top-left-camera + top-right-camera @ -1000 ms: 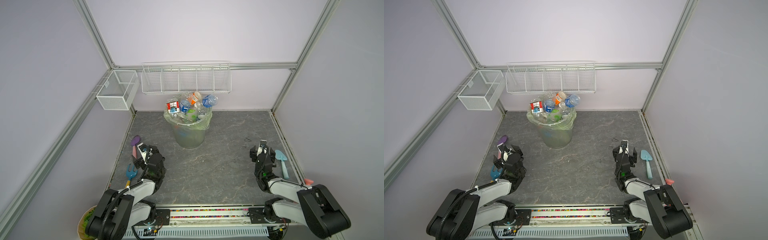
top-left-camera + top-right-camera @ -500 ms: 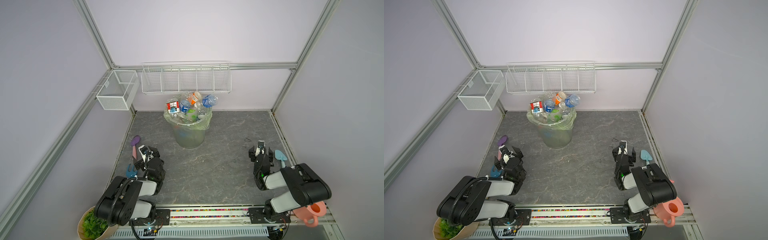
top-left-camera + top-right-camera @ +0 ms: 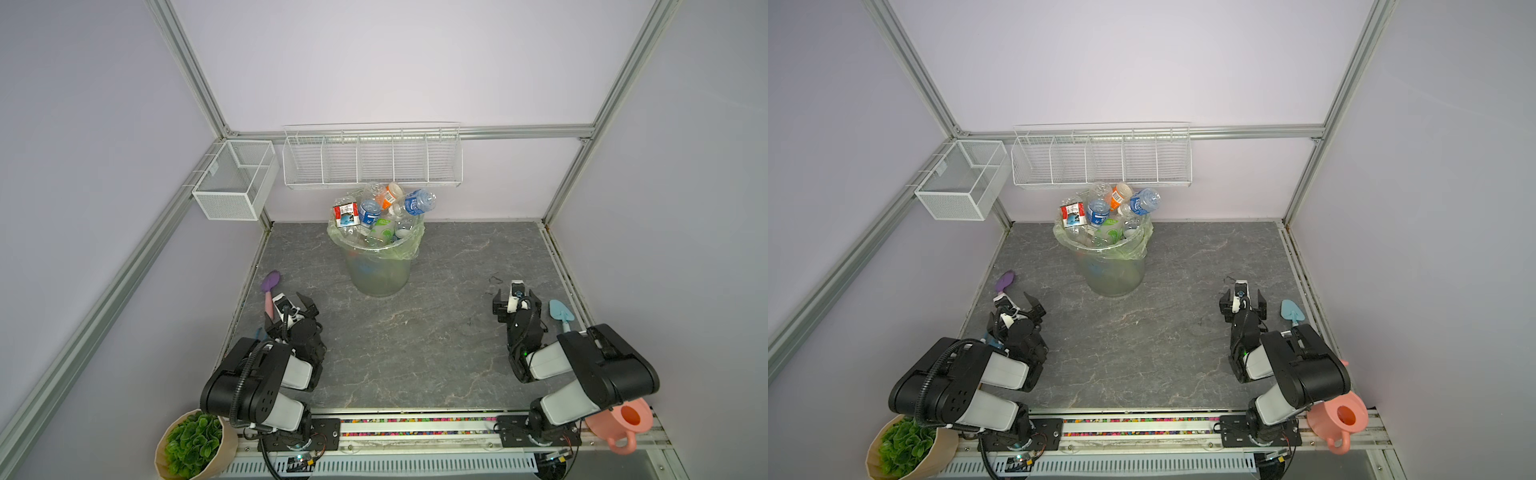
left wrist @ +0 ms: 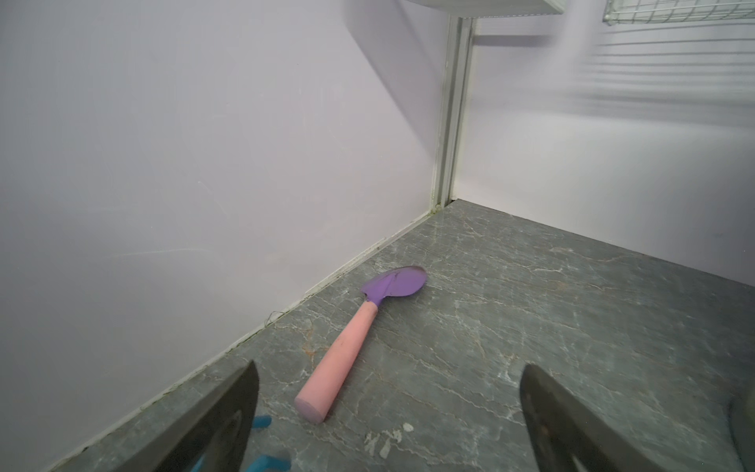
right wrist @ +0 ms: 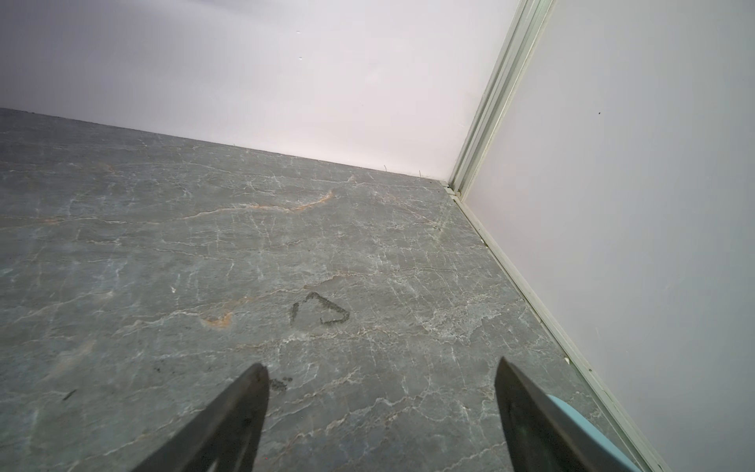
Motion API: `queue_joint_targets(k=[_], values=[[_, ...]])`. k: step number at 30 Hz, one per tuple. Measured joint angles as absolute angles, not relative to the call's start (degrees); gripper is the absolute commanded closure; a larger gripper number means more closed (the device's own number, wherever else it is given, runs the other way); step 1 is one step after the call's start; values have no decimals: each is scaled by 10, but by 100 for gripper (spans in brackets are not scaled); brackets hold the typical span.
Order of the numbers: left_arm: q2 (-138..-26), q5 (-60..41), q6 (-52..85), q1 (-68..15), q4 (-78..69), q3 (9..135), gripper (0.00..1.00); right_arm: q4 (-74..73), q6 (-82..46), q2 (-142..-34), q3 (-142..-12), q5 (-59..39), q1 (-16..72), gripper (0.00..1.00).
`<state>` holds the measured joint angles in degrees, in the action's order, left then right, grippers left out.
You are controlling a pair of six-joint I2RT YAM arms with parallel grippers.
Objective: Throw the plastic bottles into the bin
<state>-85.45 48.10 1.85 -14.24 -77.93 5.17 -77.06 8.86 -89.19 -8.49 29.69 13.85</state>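
The bin (image 3: 376, 266) (image 3: 1113, 270), a pale-green bucket with a green bag liner, stands at the back middle of the grey floor. The plastic bottles (image 3: 374, 212) (image 3: 1108, 208) are heaped in it above the rim, with blue, orange and red labels. My left gripper (image 3: 291, 305) (image 3: 1015, 301) (image 4: 390, 367) rests low at the front left, open and empty. At the front right my right gripper (image 3: 515, 295) (image 3: 1242, 297) (image 5: 380, 365) is low, open and empty too. Both are far from the bin. Neither wrist view shows a bottle; the left one shows just an edge of the bin.
A purple trowel with a pink handle (image 3: 271, 286) (image 4: 359, 335) lies by the left wall, just ahead of my left gripper. A light-blue trowel (image 3: 561, 313) (image 3: 1291, 311) lies beside my right gripper. White wire baskets (image 3: 372, 158) hang on the walls. A potted plant (image 3: 191, 444) and a pink watering can (image 3: 623, 424) stand at the front corners.
Both arms have folded back toward the front rail, their elbows rising. The grippers stay low and open, hardly shifted. The plant and watering can are now uncovered.
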Motion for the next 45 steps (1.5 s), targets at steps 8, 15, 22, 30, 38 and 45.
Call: queue_joint_targets(k=[8,15,22,30,38,45], values=[[-859,404,-2,-143,-784,52,1,-773,91,-895,-85,291,138,11],[-891,314,-56,-162,-788,54,1,-775,93,-899,-85,285,138,11],[-891,283,-75,-162,-790,54,1,-775,104,-899,-79,239,137,11],[-895,250,-82,-154,-790,54,1,-776,107,-903,-79,193,119,11],[-937,253,-67,-128,-786,95,1,-776,103,-919,-85,149,87,11],[-936,257,-63,-127,-780,96,1,-624,66,-895,-180,115,40,11]])
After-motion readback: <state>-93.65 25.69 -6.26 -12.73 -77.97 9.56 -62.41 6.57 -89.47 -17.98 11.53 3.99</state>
